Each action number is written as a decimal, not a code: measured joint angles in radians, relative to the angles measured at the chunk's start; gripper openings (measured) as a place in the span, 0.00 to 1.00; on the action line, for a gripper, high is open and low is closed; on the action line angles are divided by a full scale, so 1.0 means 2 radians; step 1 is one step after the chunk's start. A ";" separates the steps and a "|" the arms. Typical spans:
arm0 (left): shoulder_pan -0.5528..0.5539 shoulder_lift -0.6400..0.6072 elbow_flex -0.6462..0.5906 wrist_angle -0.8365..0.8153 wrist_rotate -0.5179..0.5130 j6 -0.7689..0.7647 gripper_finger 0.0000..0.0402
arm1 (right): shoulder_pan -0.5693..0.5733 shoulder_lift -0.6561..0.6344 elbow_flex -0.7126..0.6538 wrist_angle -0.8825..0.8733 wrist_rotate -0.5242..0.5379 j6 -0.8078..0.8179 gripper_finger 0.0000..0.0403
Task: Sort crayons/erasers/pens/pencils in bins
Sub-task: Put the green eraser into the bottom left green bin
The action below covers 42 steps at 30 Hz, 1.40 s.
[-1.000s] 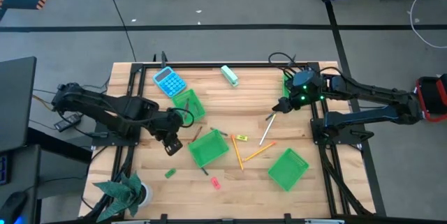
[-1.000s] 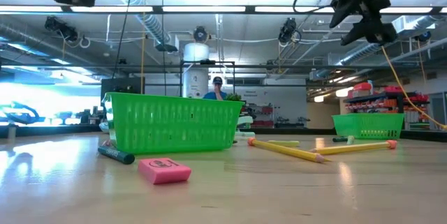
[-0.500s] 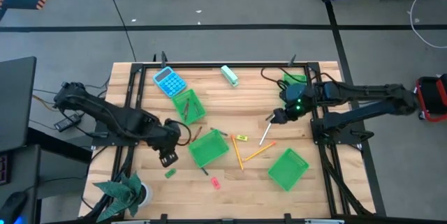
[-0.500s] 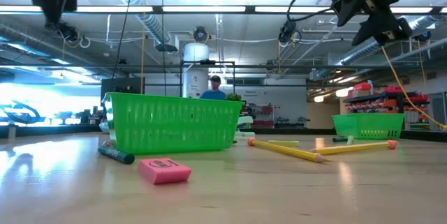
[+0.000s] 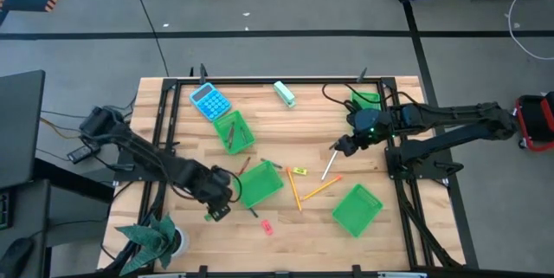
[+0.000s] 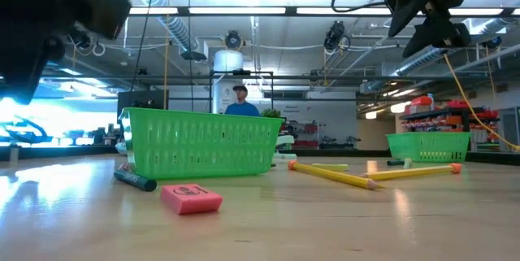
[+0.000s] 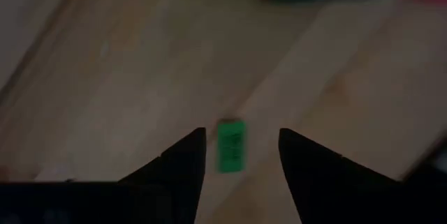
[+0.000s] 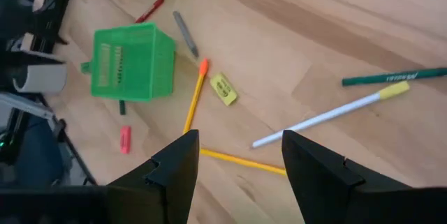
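**Left gripper over green eraser, fingers apart**

Left gripper [image 7: 237, 154]: fingers [image 7: 183, 160] spread, nothing pinched. The green eraser [image 7: 230, 145] lies flat on the wood below the tips; they don't touch it. High view: left gripper [image 5: 216, 206] sits at the near-left of the table [image 5: 268, 122], eraser [image 5: 210, 216] just beside it, the middle bin [image 5: 259, 184] close by.

Right gripper [image 8: 237, 155]: fingers spread, empty, hanging above the table. Past it: white pencil [image 8: 328, 116] with yellow end, green pencil [image 8: 393, 77], yellow eraser [image 8: 223, 88], orange pencil [image 8: 195, 93], yellow pencil [image 8: 241, 161]. High view: right gripper [image 5: 341, 146] at the far end of the white pencil [image 5: 330, 164].

Bins: one by the calculator [image 5: 209, 101] with sticks inside [image 5: 234, 132], one near-right [image 5: 357, 210], one at the far right edge [image 5: 365, 99]. Pink eraser [image 5: 267, 226] near the front edge, a dark crayon [image 6: 134, 180] beside it in low view. Teal-white block [image 5: 284, 93] at the far edge. Person [image 6: 241, 102] in the room behind.
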 joint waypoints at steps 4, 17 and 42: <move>-0.011 0.044 0.000 0.002 0.006 -0.015 0.45 | 0.003 0.000 0.000 0.000 -0.020 -0.019 0.52; -0.029 0.063 0.001 0.008 0.030 -0.100 0.49 | 0.002 0.000 0.000 -0.001 -0.035 -0.103 0.52; -0.063 0.137 0.003 0.044 0.033 -0.114 0.46 | 0.002 0.000 0.000 -0.001 -0.029 -0.105 0.52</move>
